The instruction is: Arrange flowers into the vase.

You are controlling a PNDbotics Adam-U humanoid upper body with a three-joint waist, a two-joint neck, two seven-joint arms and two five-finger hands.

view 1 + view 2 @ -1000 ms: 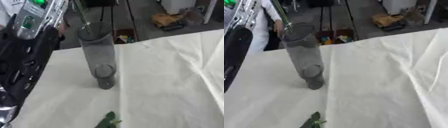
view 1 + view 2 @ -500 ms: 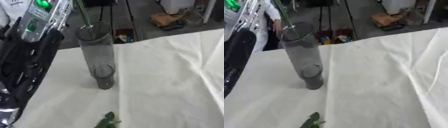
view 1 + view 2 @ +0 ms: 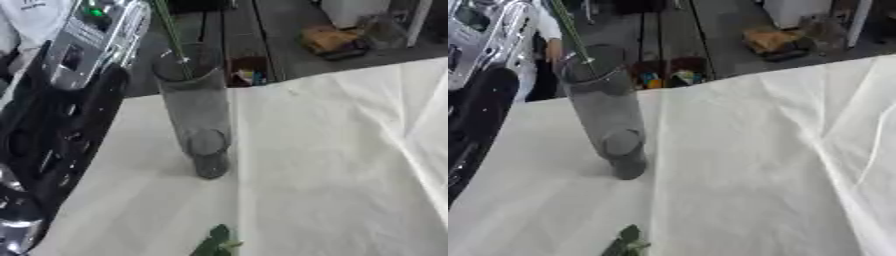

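Closest to me, at the bottom edge of my view, a bit of green leaf [image 3: 216, 241] lies on the white cloth [image 3: 332, 165] that covers the desk [image 3: 527, 107]; I can't make out more of it than its colour and a ragged shape. The cloth is creased, with long folds running down its right side. Up the left side of my view comes my left arm [image 3: 61, 125], black with a silver section near the top and a small green light on it; it fills that edge, and the left hand itself is out of frame or hidden, so I cannot tell how its fingers stand or whether they hold anything. My right hand shows in neither eye. Farther in, left of centre, the vase [image 3: 196, 107] stands upright on the cloth: 1 tall, clear, grey-tinted cylinder with a dark base. It is just beside my left arm but I can't tell if they touch. A thin green stem [image 3: 175, 37] runs from above the frame down into the vase's open mouth, tilted slightly; its lower end is lost behind the glass. Beyond the far edge of the desk I see dark floor, some coloured clutter [image 3: 667, 77] and a yellowish object [image 3: 328, 40].
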